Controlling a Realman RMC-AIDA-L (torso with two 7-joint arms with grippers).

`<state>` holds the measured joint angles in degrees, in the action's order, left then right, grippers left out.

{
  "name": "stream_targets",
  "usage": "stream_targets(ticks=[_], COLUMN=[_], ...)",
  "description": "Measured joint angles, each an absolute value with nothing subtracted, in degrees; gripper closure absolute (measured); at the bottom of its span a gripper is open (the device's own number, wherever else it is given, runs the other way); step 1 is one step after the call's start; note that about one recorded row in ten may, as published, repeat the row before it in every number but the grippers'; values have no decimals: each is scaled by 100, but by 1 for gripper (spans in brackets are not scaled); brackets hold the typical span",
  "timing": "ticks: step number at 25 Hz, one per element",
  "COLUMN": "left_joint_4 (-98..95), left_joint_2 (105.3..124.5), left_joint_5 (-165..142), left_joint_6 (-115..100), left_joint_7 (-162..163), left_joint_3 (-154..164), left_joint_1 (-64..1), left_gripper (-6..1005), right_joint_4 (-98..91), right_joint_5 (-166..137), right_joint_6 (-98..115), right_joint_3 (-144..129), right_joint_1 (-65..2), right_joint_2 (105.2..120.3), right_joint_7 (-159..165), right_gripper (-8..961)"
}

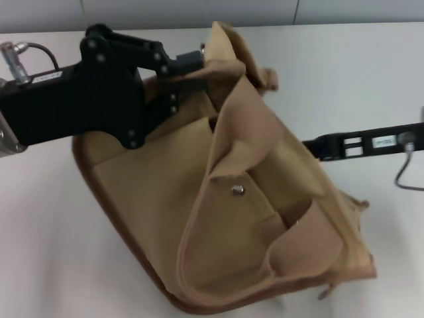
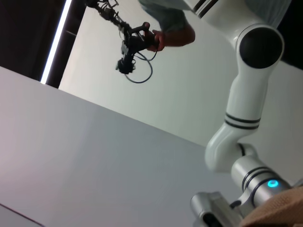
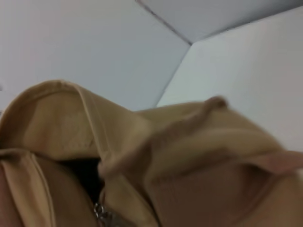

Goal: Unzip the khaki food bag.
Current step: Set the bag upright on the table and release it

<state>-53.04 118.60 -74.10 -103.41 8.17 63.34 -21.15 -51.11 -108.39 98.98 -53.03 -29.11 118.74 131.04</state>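
Note:
The khaki food bag is held up by its top edge over the white table, its silver snap facing up and its wide handles flopped over the front. My left gripper reaches in from the left and is shut on the bag's top edge at the far end. My right arm comes in from the right, and its gripper end is hidden behind the bag's side. In the right wrist view the bag's tan fabric fills the lower half of the frame, with a metal zipper pull beside a dark gap at the mouth.
The white table is below the bag. A grey wall edge runs along the far side. The left wrist view shows a white robot arm, a corner of the bag and a person's hand holding a cabled device.

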Motion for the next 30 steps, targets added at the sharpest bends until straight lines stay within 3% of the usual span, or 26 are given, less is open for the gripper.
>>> stream_targets(ticks=[8,12,24,30], left_joint_4=[-5260,-5151,-4599,-4551], left_joint_2=[11875,11869,11848,11858], left_joint_5=[-7375,-7202,-6901,-6850], left_joint_6=[-10344,-10396,-10720,-10772], left_joint_7=[797,706,673,689], left_joint_3=[6258,6248,6157,6171], left_joint_1=[-2056,-2043,-2016,-2038], left_gripper=[911,911,912,912], right_joint_4=[-5124,-6132,-6604,-6628], right_joint_5=[-10025,-10000,-9901,-9865], right_joint_6=[10961,10948,10366,9882], right_joint_3=[-3892,-3958,-4718,-5548], right_joint_1=[-2623,-2466,-2562,-2694], right_joint_2=[11751,11925,11955,11963], right_joint_7=[12146,11028,10461,10355], right_gripper=[179,181,187,368])
